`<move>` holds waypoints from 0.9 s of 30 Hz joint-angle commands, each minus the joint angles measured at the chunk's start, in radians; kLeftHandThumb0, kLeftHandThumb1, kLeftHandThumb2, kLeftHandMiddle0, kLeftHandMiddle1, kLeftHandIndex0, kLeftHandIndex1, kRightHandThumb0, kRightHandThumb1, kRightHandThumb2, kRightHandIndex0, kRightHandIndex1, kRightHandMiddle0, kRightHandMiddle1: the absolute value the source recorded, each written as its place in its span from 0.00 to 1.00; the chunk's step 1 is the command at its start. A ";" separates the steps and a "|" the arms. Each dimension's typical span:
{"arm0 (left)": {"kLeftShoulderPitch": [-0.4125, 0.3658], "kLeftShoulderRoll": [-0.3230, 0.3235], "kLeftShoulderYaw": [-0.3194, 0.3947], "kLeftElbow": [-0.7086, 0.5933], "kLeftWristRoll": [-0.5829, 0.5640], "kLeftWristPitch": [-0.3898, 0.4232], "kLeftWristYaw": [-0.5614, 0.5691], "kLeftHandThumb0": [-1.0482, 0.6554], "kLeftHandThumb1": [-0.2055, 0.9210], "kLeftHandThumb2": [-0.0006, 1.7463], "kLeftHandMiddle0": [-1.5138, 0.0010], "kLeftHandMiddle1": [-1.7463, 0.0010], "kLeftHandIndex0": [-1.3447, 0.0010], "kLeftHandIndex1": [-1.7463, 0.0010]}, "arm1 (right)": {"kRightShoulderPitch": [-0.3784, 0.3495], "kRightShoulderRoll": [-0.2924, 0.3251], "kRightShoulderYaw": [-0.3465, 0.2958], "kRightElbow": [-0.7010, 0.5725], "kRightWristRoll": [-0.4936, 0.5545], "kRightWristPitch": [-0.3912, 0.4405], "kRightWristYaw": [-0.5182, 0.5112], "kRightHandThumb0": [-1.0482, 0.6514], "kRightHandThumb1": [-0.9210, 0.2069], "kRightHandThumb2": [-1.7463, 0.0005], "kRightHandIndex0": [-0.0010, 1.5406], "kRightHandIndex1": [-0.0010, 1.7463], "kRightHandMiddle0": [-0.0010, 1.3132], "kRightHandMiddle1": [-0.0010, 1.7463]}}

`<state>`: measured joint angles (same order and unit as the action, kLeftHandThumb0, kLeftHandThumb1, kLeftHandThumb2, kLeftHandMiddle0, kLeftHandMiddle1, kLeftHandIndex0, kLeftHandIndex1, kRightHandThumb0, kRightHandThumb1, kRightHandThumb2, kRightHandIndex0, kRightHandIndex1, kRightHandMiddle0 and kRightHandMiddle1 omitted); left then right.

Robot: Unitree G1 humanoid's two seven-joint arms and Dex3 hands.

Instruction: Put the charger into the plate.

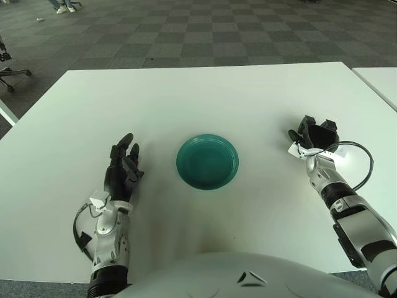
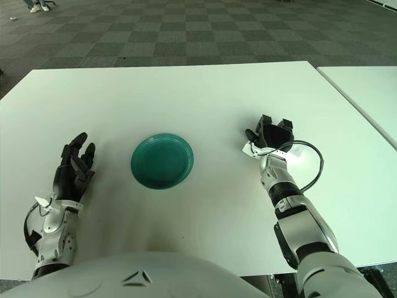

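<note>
My right hand [image 1: 313,135], fingers curled over the small white charger [image 1: 296,149] near the table's right edge, sits farther away than my open left hand [image 1: 123,167] beside the round teal plate [image 1: 207,161].

The white table [image 1: 205,93] carries a teal plate [image 1: 207,161] at centre (upright, nothing in it) and a white charger [image 2: 296,153] right.
</note>
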<state>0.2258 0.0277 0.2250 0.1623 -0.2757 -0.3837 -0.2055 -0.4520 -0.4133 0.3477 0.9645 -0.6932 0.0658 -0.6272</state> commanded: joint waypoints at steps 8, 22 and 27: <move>-0.019 0.030 0.021 0.063 -0.033 0.044 -0.020 0.07 1.00 0.60 0.80 1.00 1.00 0.59 | 0.214 0.124 0.026 0.187 0.055 -0.042 0.114 0.38 0.32 0.42 0.51 1.00 0.33 1.00; -0.027 0.035 0.025 0.077 -0.039 0.041 -0.026 0.07 1.00 0.60 0.80 1.00 1.00 0.59 | 0.195 0.127 0.003 0.229 0.058 -0.085 0.070 0.37 0.33 0.41 0.52 1.00 0.33 1.00; -0.029 0.037 0.027 0.080 -0.040 0.041 -0.027 0.07 1.00 0.60 0.80 1.00 1.00 0.59 | 0.192 0.129 -0.003 0.231 0.055 -0.098 0.034 0.37 0.35 0.40 0.54 1.00 0.35 1.00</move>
<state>0.1966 0.0541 0.2382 0.1992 -0.3075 -0.3772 -0.2254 -0.4535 -0.4066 0.3116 1.0373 -0.6820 -0.0457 -0.7026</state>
